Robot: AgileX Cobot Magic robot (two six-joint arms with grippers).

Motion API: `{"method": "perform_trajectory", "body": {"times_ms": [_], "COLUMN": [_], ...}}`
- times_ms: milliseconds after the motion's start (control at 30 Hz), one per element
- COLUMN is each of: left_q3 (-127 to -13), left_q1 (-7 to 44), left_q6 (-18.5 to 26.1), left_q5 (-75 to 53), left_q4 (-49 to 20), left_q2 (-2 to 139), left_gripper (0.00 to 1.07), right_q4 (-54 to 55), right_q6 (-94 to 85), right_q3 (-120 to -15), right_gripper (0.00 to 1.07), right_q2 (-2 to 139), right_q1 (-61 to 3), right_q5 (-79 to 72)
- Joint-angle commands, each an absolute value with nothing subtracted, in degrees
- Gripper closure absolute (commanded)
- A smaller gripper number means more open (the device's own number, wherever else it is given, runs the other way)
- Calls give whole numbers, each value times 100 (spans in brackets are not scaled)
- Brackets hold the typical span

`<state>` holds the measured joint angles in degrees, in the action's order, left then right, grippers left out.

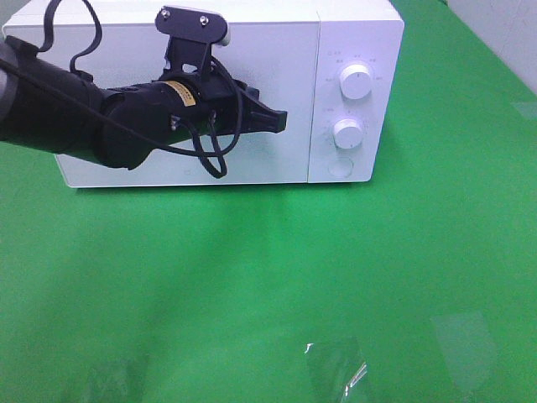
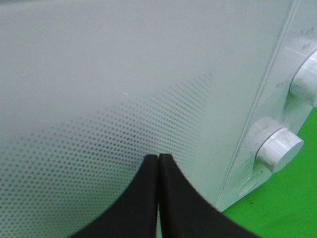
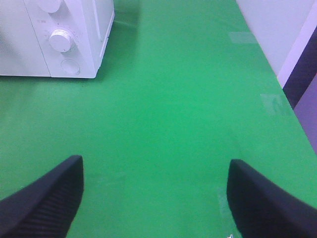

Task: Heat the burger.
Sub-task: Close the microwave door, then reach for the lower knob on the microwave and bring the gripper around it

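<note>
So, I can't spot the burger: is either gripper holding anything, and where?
Nothing is held: left gripper is shut empty by the microwave door, right gripper open over the table.

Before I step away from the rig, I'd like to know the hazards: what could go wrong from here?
The shut left pincer points at the closed microwave door; a hard push could shove the microwave. Sliding sideways, it could knock the lower dial. No burger shows anywhere, so the microwave might run empty.
</note>
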<state>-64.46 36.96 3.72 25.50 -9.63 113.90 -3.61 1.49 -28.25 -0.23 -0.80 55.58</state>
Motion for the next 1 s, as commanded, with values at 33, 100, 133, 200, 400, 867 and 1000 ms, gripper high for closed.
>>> {"method": "perform_trajectory", "body": {"times_ms": [33, 100, 133, 200, 400, 867, 1000], "left_q3": [-6578, -6480, -6337, -6148, -5672, -5592, -5598], "left_q1": [3592, 3661, 3707, 3770, 3976, 4005, 4005], "left_q6": [390, 390, 390, 384, 384, 384, 384], "left_q5": [2687, 2601, 2601, 2590, 1960, -1833, -2458], "left_q4": [-1375, -1375, -1375, -1375, -1341, -905, -831], "left_q2": [11293, 11184, 11041, 10858, 10273, 9511, 9351], "left_gripper": [107, 107, 107, 106, 87, 6, 6], "right_q4": [-372, -372, -372, -372, -372, -372, -372], "right_q6": [143, 143, 143, 143, 143, 143, 143], "right_q3": [-2807, -2807, -2807, -2807, -2807, -2807, -2807], "right_gripper": [32, 32, 32, 32, 32, 32, 32], "right_q2": [-178, -178, -178, -178, -178, -178, -178], "right_q1": [-63, -63, -63, -63, -63, -63, -63], "right_q5": [5506, 5506, 5506, 5506, 5506, 5506, 5506]}}
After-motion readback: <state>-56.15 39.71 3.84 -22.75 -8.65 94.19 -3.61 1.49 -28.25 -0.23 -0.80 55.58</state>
